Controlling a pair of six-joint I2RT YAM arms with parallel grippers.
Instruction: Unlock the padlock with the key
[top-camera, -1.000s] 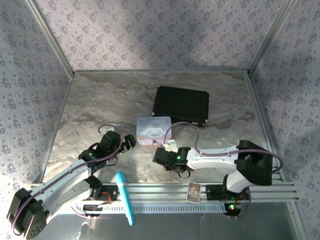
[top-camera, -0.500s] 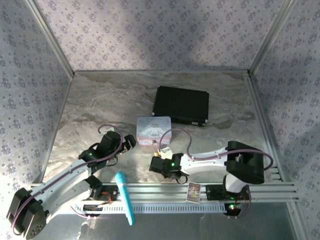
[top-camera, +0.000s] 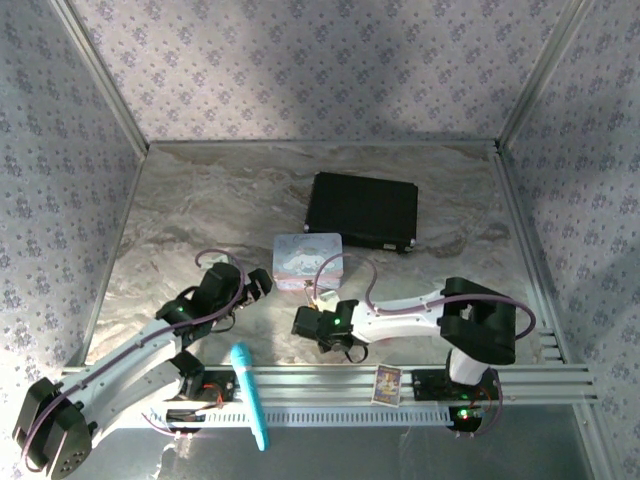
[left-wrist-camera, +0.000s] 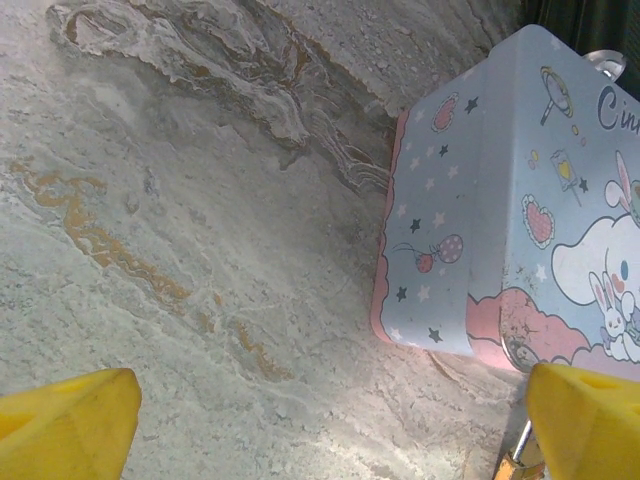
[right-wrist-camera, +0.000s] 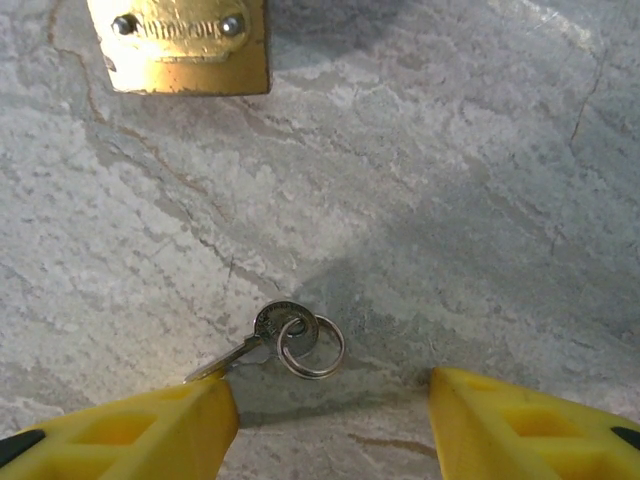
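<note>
On my feed the table (top-camera: 200, 210) is a grey marbled slab with tan veins, and a flat black case (top-camera: 362, 210) lies toward its far side. Nearer to me, a little apart from the case, sits the pastel cartoon tin (top-camera: 308, 258). Just off the tin's near side the brass padlock (right-wrist-camera: 185, 50) lies flat (its top is cut off in the right wrist view), and the key (right-wrist-camera: 272, 320) rests on bare marble on its ring, apart from the padlock.
</note>
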